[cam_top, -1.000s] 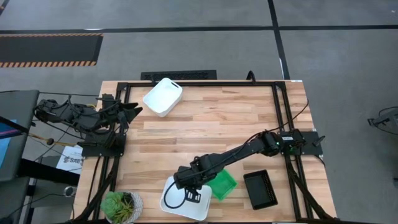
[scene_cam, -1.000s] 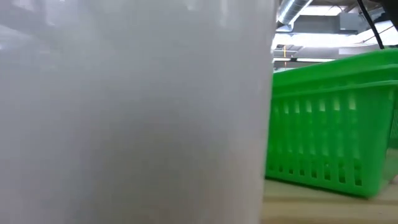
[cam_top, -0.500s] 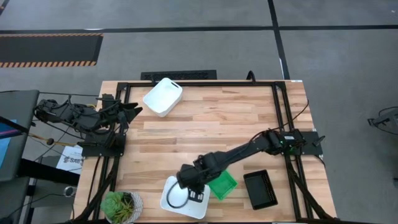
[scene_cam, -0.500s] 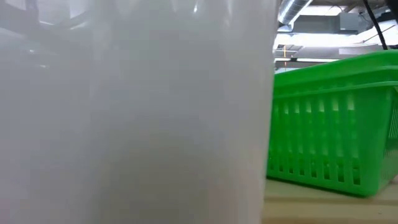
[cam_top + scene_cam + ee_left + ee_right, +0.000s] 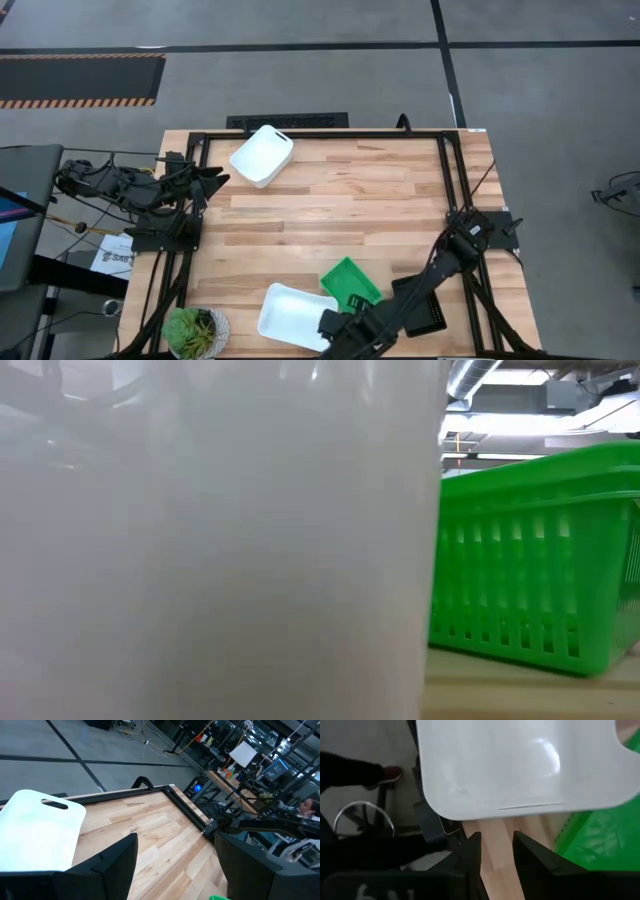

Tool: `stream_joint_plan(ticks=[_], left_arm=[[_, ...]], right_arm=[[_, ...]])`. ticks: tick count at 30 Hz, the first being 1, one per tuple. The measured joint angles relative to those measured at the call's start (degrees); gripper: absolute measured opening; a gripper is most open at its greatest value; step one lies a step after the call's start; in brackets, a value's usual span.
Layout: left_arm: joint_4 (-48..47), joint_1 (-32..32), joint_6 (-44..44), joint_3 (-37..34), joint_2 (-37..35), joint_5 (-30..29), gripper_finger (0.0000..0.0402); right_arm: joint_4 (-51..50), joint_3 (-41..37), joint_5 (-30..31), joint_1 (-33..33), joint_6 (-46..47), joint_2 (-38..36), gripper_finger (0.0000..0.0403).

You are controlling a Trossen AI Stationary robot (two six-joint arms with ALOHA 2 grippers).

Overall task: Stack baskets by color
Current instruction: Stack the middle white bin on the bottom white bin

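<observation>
One white basket (image 5: pixel 262 154) rests on its base at the table's far left. A second white basket (image 5: pixel 292 314) sits near the front edge, with a green mesh basket (image 5: pixel 350 283) just right of it and a black basket (image 5: pixel 436 318) farther right, partly under my right arm. My right gripper (image 5: pixel 332 327) is closing at the near white basket's right near corner (image 5: pixel 470 810). My left gripper (image 5: pixel 215 178) waits open at the table's left edge, facing the far white basket (image 5: pixel 40 830).
A round potted plant (image 5: pixel 195 331) stands at the near left corner. The middle of the table (image 5: pixel 340 210) is bare wood. In the low view the near white basket's wall (image 5: pixel 200 540) fills the left and the green basket (image 5: pixel 540 560) the right.
My right gripper has swung off the near white basket toward the table's near edge and right, and its arm now lies across the black basket. The white basket stays on the table. The green basket, half covered by the arm before, is still partly covered.
</observation>
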Motion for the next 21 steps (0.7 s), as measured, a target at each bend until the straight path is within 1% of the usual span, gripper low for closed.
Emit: stream_joint_plan(ticks=[3, 8, 11, 16, 21], left_arm=[[0.0, 0.01, -0.06, -0.01, 0.0, 0.0, 0.0254], [0.04, 0.01, -0.46, -0.01, -0.02, 0.28, 0.0254], [0.11, 0.0, -0.57, 0.0, -0.02, 1.53, 0.0254], [0.14, 0.0, -1.36, 0.0, -0.02, 1.6, 0.0254], [0.17, 0.0, -1.87, -0.01, 0.0, 1.57, 0.0254]], right_arm=[[4.9, -3.07, 2.25, 1.13, 3.21, -0.27, 0.0128], [11.18, -8.25, 2.34, 0.54, 5.46, 0.14, 0.0119], [17.05, -10.72, 2.24, 0.13, 5.48, 0.13, 0.0118], [27.7, -11.99, 2.39, -1.53, 1.69, 0.22, 0.0118], [35.32, -11.99, 6.81, -4.86, -4.55, 0.22, 0.0118]])
